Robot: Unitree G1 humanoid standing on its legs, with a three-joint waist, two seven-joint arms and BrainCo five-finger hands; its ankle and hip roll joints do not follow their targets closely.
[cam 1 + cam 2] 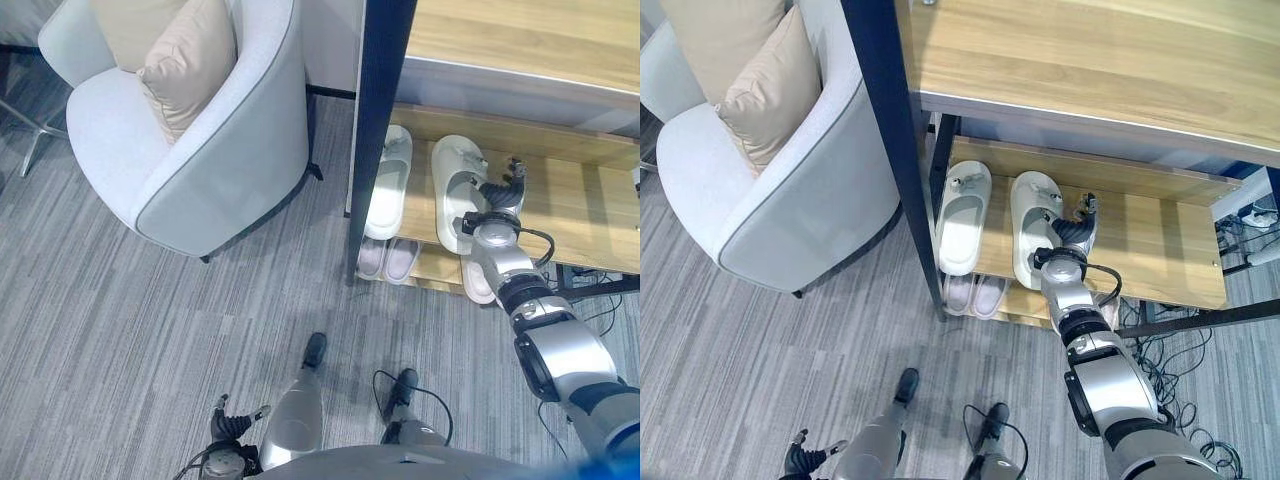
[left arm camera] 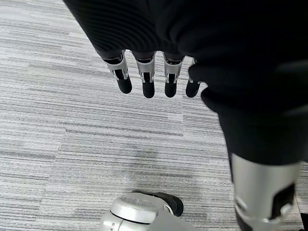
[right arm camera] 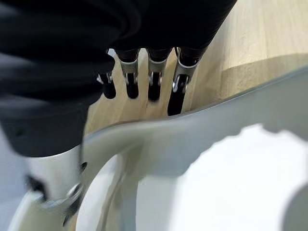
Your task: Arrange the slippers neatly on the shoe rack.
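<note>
White slipper [image 1: 1032,228] being released by right hand [image 1: 1072,236]; left hand [image 1: 232,427] fingers relaxed, empty.

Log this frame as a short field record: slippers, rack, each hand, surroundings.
white slippers: two on the shoe rack's middle shelf, side by side, left slipper, right slipper
lower shelf: pale pair
right hand: at the right slipper's strap, fingers opening
left hand: fingers straight, over carpet, holding nothing
surroundings: grey armchair with beige cushion

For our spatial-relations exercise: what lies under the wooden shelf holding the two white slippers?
Under the wooden shelf, a lower shelf holds pale slippers; only their ends show, the rest is covered.
</note>
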